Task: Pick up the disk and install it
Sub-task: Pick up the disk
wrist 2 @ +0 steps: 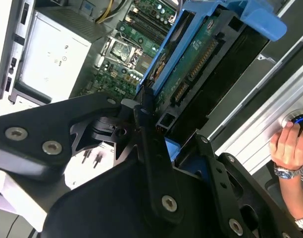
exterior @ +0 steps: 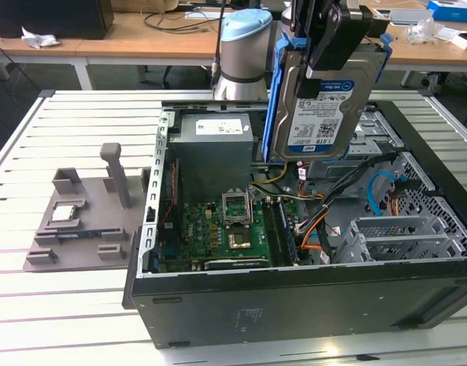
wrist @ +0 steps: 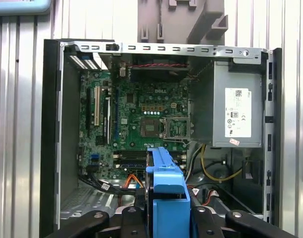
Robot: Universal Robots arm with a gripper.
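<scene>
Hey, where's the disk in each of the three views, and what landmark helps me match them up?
Exterior view: the disk hangs label-out from the gripper, above the open case.
Second wrist view: its circuit-board underside shows beyond the gripper's links.
First wrist view: edge-on, its blue carrier before the motherboard.
Shared landmark: the grey power supply.

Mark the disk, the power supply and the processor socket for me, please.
disk (exterior: 321,114): exterior view, on its blue-and-white label.
power supply (exterior: 214,164): exterior view, on its plain grey side.
processor socket (wrist: 174,129): first wrist view, on its middle.
</scene>
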